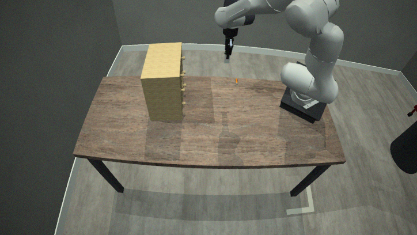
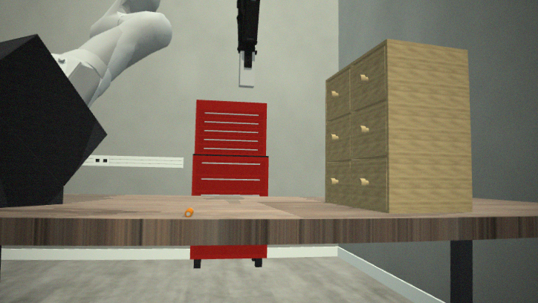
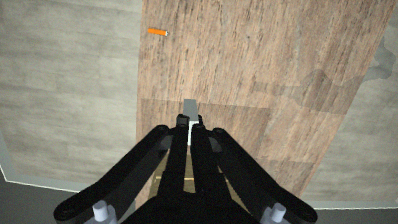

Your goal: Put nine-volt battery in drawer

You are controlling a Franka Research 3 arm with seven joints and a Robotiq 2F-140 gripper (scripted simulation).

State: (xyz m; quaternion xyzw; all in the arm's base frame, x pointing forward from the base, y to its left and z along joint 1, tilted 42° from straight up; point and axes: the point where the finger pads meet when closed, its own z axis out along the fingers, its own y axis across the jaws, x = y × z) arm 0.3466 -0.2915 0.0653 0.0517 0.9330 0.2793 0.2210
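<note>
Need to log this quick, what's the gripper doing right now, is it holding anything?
Gripper: closed, holding a thin grey-white block between the fingertips.

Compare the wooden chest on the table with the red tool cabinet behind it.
The wooden chest is pale wood grain; the red tool cabinet is plain red. The chest stands on the table; the cabinet stands on the floor beyond it. The chest has six drawers in two columns with small knobs; the cabinet has one stack of full-width drawers with long bar handles. Both stand upright with every drawer shut.
</note>
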